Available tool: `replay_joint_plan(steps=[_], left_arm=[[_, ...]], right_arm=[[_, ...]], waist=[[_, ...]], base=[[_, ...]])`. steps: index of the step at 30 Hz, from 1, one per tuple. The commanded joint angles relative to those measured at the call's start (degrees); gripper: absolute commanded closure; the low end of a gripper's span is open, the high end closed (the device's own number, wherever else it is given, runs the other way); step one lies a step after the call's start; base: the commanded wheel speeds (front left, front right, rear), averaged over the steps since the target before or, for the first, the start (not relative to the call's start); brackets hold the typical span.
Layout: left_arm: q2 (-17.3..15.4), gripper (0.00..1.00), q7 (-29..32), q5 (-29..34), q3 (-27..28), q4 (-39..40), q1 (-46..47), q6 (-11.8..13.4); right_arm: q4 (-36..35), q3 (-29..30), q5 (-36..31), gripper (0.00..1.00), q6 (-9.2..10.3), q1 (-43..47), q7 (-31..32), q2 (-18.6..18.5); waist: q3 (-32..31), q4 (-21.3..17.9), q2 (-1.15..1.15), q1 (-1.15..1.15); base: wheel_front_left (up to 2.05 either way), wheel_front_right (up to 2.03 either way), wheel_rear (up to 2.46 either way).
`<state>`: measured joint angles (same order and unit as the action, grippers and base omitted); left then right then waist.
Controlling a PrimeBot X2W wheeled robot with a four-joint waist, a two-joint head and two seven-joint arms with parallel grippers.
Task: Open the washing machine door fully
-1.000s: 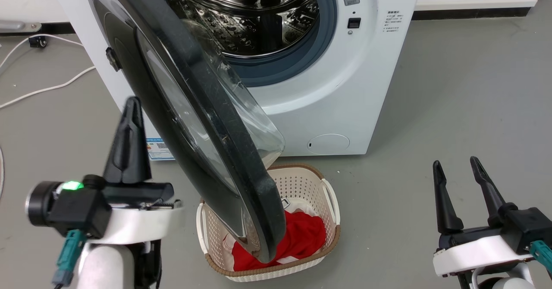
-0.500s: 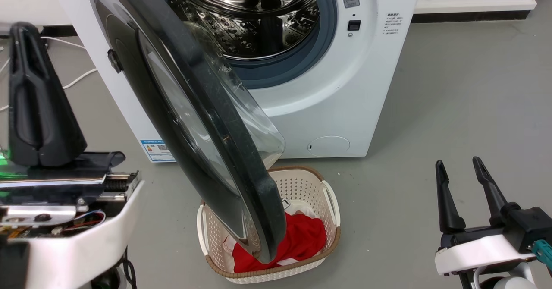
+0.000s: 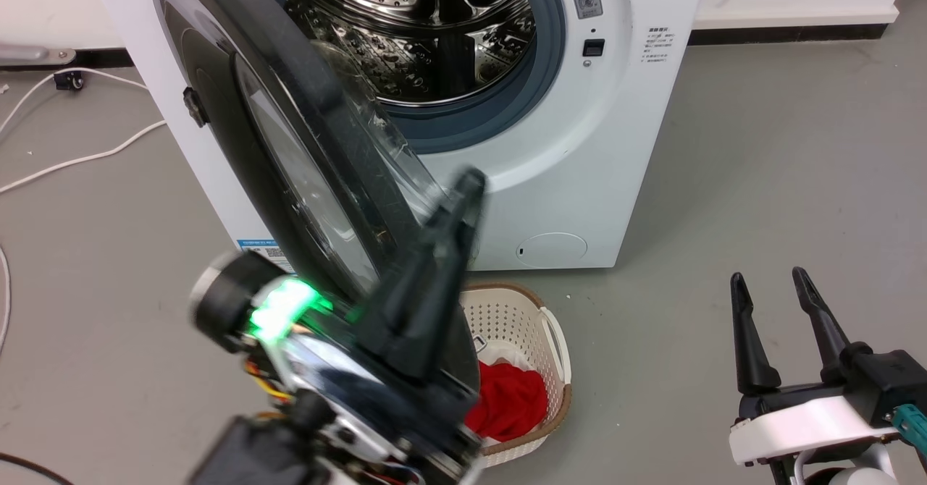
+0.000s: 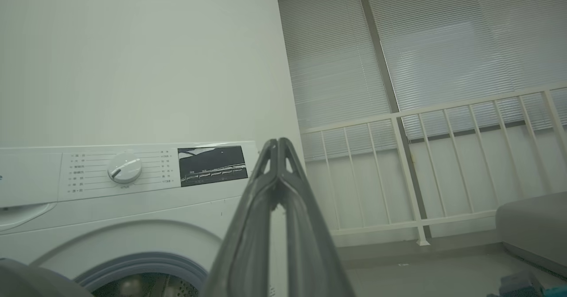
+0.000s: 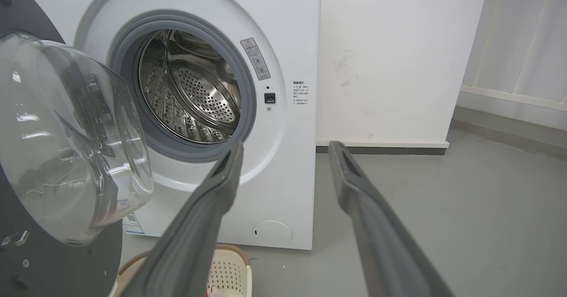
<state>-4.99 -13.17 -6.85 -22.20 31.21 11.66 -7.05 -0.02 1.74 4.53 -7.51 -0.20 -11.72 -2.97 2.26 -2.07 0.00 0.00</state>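
Washing machine door (image 3: pixel 239 123): part-open, free edge over laundry basket (image 3: pixel 554 340). Judged rigid, weighty, glossy-slick; glass bowl (image 5: pixel 66 146) fragile. Push black rim near free edge, not glass. Left tool (image 3: pixel 467 184): fingers pinched together, empty; door contact unclear. Right tool (image 3: pixel 768 276): spread, empty.

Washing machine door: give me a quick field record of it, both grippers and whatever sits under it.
door: washing machine door swung out from the front, partly open, drum exposed
left: left gripper shut, nothing between the fingers; blurred in front of the door's inner side in the head view, contact cannot be told
right: right gripper open, empty, apart from the door
under door: basket with red cloth, on the floor
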Motion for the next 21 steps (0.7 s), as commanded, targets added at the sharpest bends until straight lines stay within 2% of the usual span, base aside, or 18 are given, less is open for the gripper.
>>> replay_joint_plan(steps=[1,7,14,21], left_arm=[[-0.5,1.00,0.7,-0.5,-1.4,-0.7,-1.2,-0.1],[-2.8,1.00,5.2,-2.9,-7.8,-4.3,-6.6,-0.2],[-4.8,1.00,10.9,-4.7,-9.7,-9.1,-11.8,0.1],[-4.4,1.00,10.7,-4.6,-9.7,-16.4,-10.3,0.6]], right_arm=[[0.1,-0.1,0.2,0.00,0.04,0.1,0.2,0.2],[0.3,-0.2,0.4,0.00,0.04,0.8,0.4,0.2],[0.1,-0.2,0.7,0.00,0.04,0.9,0.7,0.2],[0.5,-0.8,1.2,0.00,0.04,-0.3,0.8,0.2]], waist=[[-0.1,0.0,0.00,0.00],[-0.6,0.1,0.00,0.00],[-0.2,0.7,0.00,0.00],[0.5,0.4,0.00,0.00]], base=[[0.00,0.00,0.00],[0.00,0.00,0.00],[0.00,0.00,0.00],[0.00,0.00,0.00]])
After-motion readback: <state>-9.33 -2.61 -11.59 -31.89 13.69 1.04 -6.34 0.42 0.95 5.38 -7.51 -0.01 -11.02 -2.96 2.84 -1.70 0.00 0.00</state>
